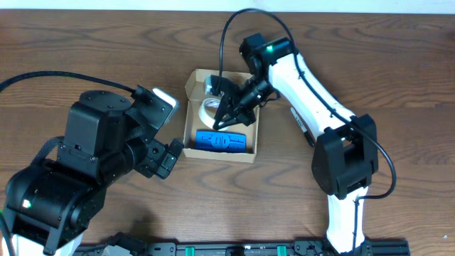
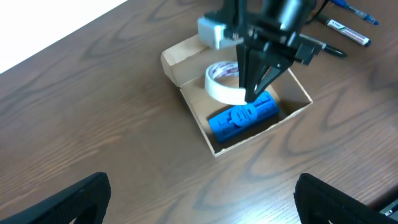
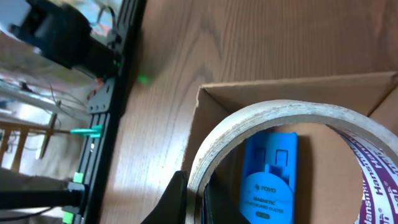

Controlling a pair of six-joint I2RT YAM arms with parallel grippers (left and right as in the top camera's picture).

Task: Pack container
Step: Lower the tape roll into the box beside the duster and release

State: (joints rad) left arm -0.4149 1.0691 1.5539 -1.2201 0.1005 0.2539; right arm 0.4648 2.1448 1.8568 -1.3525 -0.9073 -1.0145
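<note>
right gripper (image 1: 225, 117) hangs over the open box with its dark fingers (image 3: 180, 199) pinched on the rim of a roll of tape (image 2: 224, 81), one finger on each side of the band, so the roll is held tilted well above the box floor. left gripper (image 2: 199, 199) is spread wide, its two black fingertips at the bottom corners of the left wrist view with only wood between them, holding nothing; that arm sits at the near left of the table, apart from the box

going by size: the wooden table (image 1: 85, 43) takes up the whole scene. the container (image 1: 192, 149), a small tan cardboard box, lies near the middle of it with its flap lid folded back on the far side. inside it, along the near wall, lies a blue plastic piece (image 1: 222, 141), roughly a rectangular block, with a label i can only partly read from the right wrist view. the tape roll is beside and partly over it. off past the box a couple of pens (image 2: 348, 34) lie on the wood
</note>
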